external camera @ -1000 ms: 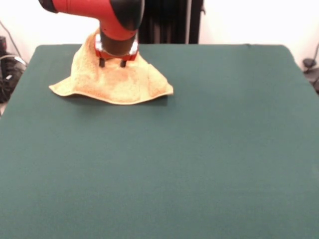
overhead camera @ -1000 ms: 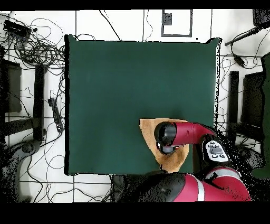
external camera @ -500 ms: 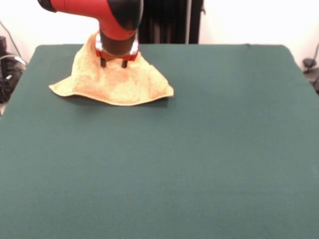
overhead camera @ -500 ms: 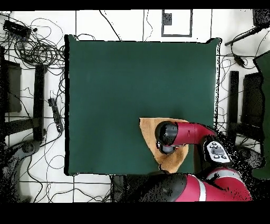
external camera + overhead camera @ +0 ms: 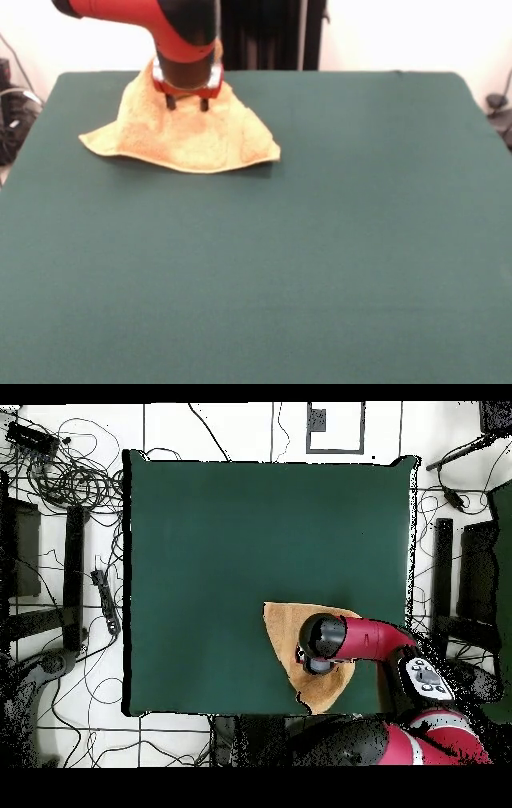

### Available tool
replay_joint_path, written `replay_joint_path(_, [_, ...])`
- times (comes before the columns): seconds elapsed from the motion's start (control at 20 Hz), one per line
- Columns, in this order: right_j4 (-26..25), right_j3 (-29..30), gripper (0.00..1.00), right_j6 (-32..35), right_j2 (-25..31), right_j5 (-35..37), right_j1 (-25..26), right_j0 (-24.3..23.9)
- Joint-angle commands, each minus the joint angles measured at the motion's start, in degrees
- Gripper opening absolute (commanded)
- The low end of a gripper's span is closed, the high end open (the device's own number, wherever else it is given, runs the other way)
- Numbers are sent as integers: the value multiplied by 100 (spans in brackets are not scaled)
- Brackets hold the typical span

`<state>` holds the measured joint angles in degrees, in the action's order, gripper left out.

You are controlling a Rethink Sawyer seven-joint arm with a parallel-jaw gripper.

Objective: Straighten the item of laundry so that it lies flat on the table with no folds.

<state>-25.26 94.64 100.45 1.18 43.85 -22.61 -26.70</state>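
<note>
1. The towel (image 5: 182, 128) sits tented near one corner of the table (image 5: 320, 240).
2. The gripper (image 5: 186, 102) has its fingers spread apart over the cloth's peak, pinching nothing.
3. Soft, light terry probably drapes limply (grab a hemmed corner).

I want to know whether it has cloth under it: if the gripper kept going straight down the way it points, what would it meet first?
Most likely the towel: the gripper points down over its raised middle, with the table beneath.
</note>
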Motion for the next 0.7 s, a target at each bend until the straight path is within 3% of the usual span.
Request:
replay_joint_path(0.05, [743, 154, 100, 642, 1531, -1646, 396, 194])
replay_joint_path(0.7, [1091, -141, 100, 1043, 1406, -1593, 476, 413])
